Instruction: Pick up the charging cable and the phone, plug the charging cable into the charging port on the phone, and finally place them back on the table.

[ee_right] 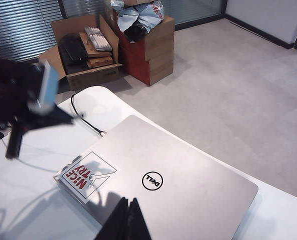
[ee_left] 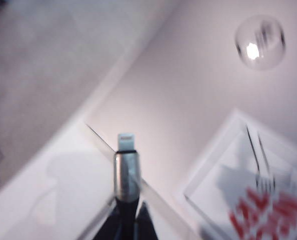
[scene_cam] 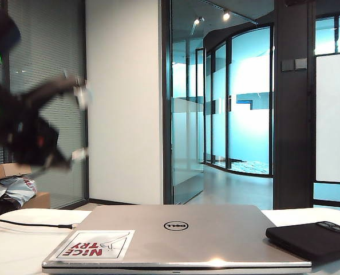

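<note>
My left gripper [ee_left: 127, 212] is shut on the charging cable [ee_left: 126, 167]. Its silvery plug sticks out past the fingertips, held in the air over the table [ee_left: 43, 200] edge. In the exterior view the left arm [scene_cam: 27, 126] is a dark blur raised at the far left. The phone [scene_cam: 313, 238] lies flat and black at the right, partly on the laptop lid. My right gripper [ee_right: 129, 212] is shut and empty, hovering over the laptop lid; the phone is not in that view.
A closed silver Dell laptop [scene_cam: 181, 235] with a red-and-white sticker [ee_right: 86, 175] fills the middle of the table. Another thin black cord [scene_cam: 27, 223] lies on the table left of it. Cardboard boxes [ee_right: 138, 40] stand on the floor beyond the table.
</note>
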`<state>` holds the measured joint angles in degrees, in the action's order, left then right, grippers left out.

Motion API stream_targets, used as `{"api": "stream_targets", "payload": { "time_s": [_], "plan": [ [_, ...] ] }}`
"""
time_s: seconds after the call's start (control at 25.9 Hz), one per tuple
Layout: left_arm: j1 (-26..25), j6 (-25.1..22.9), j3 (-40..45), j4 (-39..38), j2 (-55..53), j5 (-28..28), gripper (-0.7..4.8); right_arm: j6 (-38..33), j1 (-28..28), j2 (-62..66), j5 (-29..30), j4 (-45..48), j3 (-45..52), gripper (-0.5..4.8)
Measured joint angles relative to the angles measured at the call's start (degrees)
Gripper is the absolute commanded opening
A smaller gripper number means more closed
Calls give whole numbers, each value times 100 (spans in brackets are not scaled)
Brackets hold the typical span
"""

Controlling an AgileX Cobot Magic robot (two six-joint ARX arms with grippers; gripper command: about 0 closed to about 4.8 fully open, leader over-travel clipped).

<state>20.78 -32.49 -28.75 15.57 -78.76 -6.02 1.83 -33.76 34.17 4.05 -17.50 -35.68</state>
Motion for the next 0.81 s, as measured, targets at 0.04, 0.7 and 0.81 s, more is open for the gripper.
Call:
{"api": "stream_targets", "payload": {
  "time_s": [0.04, 0.7, 0.81],
  "plan": [
    [2, 243, -2, 24, 192, -2, -6, 0, 0, 0, 0, 2, 0, -2],
    [1134, 3982, -2, 15, 1421, -20, -6, -1338, 205, 17, -251, 236, -4, -2],
    [1346, 4098, -2, 13, 1421, -22, -6, -1593, 522, 28, -254, 76, -4, -1]
  ]
}}
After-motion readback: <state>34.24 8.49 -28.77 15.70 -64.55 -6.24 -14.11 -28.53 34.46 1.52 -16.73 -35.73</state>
